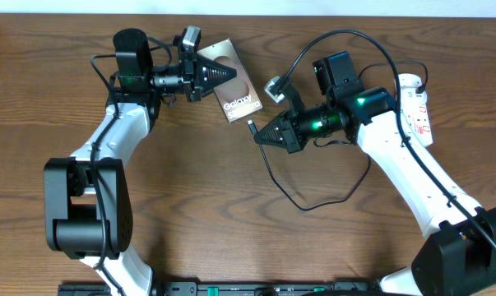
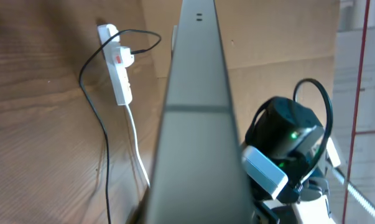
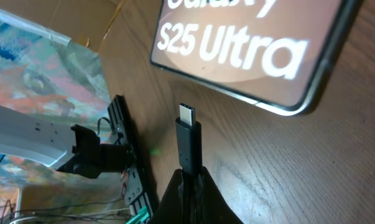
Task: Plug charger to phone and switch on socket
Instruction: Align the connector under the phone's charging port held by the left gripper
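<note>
**Operator:** Where is the phone?

**Spotter:** Your phone is held face up well above the desk, far and a little left of the middle, set at a slant. Your left gripper reaches in from the left and holds the phone's left long edge. The left wrist camera gives you only the phone's dark side, edge-on, running up the middle of the view. The fingers are out of sight there, but from overhead they look pressed together on the phone.

**Operator:** And the charger?

**Spotter:** Your right gripper pinches the charger just behind its plug tip, which sticks out past the fingers. The tip points at the phone's near short edge, close to its right corner. It is just beside the phone but apart from it, with a gap between them. From the gripper the thin black cable runs to the near side, loops on the desk around the middle, then climbs back to the right.

**Operator:** What about the power strip?

**Spotter:** The power strip lies at the far right of the desk, partly under your right arm and well apart from the phone. In the left wrist view it is white with a red mark. A black cable goes into it, and its white cord trails off along the wood.
</note>
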`<action>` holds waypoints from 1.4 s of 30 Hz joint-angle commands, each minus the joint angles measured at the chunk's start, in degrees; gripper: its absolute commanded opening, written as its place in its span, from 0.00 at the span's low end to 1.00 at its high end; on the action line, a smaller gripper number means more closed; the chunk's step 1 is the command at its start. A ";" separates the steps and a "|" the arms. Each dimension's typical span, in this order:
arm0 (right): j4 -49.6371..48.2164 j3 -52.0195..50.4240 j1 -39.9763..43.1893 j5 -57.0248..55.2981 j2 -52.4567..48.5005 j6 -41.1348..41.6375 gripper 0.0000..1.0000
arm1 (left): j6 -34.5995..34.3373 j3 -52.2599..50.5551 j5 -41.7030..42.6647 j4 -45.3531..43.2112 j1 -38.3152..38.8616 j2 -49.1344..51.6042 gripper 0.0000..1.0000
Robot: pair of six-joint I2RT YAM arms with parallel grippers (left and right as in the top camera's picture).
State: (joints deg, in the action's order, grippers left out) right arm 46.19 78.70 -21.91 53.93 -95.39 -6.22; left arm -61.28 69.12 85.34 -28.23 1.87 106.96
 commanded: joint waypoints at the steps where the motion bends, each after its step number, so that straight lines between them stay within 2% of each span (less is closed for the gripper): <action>1: -0.37 0.70 0.22 0.17 0.55 1.51 0.01 | 0.11 0.48 2.91 -1.05 -0.33 0.20 0.07; 42: -2.32 0.68 -1.07 0.00 0.55 5.16 0.01 | -1.60 0.48 4.02 -2.78 -0.33 0.20 0.07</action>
State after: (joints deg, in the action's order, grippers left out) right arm 44.14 78.70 -22.74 53.32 -95.39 -1.91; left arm -62.83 69.12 87.15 -30.30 1.87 106.98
